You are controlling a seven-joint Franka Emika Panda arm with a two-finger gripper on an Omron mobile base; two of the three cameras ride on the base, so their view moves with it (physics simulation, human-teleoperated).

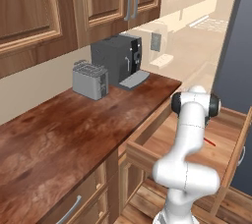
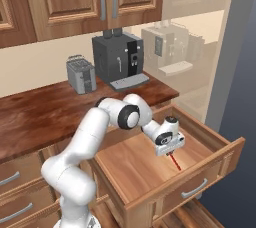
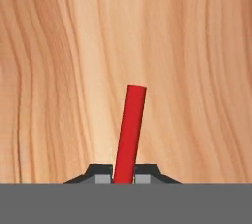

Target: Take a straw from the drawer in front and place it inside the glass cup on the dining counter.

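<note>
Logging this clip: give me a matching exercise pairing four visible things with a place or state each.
Things:
1. straw
2. drawer
3. toaster
4. coffee machine

Places or states:
A. pulled open
B. black, on the counter under the wall cabinets
C. clamped in the end effector
D. silver, left of the black appliance

Pairs: 1-C, 2-A, 3-D, 4-B

- No text, label, brand, number or sign can be read on anything here.

Straw [image 3: 130,129] perhaps on drawer [image 2: 135,164] floor
</note>
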